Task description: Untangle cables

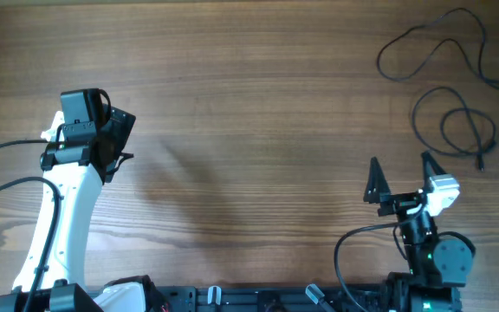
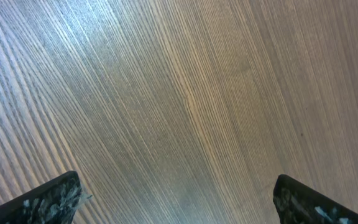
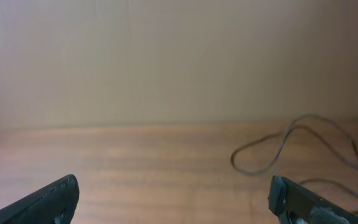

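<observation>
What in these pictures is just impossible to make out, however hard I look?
1. Overhead: the cables run off the right edge, so their number and full length are unknown.
2. Overhead: the plug ends are too small to identify.
3. Right wrist: the view is blurred, and the cables leave its right edge.
4. Overhead: the left gripper hides its fingertips under its own black body.

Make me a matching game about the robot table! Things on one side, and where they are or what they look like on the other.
Things:
1. cables
2. left gripper
3. right gripper
4. table

Descriptions:
A. brown wood
B. open, over bare wood, far from the cables
C. thin black loops at the far right
D. open, nearest the cables

Pairs: 1-C, 2-B, 3-D, 4-A
</observation>
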Available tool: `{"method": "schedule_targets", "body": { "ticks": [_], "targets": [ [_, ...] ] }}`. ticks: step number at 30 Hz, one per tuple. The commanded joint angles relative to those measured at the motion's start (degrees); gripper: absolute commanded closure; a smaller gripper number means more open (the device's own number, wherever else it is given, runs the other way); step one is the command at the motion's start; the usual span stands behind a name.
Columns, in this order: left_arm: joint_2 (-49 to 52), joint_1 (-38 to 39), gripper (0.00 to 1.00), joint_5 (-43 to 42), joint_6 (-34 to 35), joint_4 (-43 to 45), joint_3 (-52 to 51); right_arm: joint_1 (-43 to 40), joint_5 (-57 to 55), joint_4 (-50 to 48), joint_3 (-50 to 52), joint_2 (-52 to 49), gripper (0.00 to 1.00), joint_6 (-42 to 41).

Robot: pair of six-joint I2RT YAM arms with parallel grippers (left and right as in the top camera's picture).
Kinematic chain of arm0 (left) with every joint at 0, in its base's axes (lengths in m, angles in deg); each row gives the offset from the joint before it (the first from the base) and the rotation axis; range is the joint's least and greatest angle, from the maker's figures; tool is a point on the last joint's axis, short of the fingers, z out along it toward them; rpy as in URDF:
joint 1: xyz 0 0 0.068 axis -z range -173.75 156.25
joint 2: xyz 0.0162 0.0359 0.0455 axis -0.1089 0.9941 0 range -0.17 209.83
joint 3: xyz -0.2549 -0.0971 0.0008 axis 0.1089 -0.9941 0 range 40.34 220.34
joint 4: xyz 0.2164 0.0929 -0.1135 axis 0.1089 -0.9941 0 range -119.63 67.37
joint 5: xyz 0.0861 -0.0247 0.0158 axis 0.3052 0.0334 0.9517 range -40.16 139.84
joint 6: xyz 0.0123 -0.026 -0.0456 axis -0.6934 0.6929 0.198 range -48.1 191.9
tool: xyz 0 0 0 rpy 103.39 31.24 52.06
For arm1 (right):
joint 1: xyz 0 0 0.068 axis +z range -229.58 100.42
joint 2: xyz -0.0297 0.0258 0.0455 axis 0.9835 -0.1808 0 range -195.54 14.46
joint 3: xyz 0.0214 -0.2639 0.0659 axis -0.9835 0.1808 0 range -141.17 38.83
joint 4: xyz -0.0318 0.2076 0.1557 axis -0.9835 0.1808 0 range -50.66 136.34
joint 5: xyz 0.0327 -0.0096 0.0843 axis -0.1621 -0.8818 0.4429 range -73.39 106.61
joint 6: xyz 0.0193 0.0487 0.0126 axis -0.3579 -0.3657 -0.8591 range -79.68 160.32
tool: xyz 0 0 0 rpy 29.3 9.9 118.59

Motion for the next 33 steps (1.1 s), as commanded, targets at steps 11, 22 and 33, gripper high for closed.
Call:
{"method": "schedule_targets", "body": {
  "ticks": [11,22,33],
  "targets": [
    [0.02,-0.33,0.00,0.17,0.70,0.00,-0.04,0.22,0.94,0.26,2.58,-0.83,0.00,-3.17],
    [0.02,-0.33,0.00,0.17,0.70,0.00,-0.04,0.37,0.94,0.20,2.60,0.72,0.00,-3.15],
    [0.02,-0.33,0.00,0.17,0.70,0.00,-0.04,3.96,-1.40,0.66,2.60,0.74,0.00,12.98]
  ]
}}
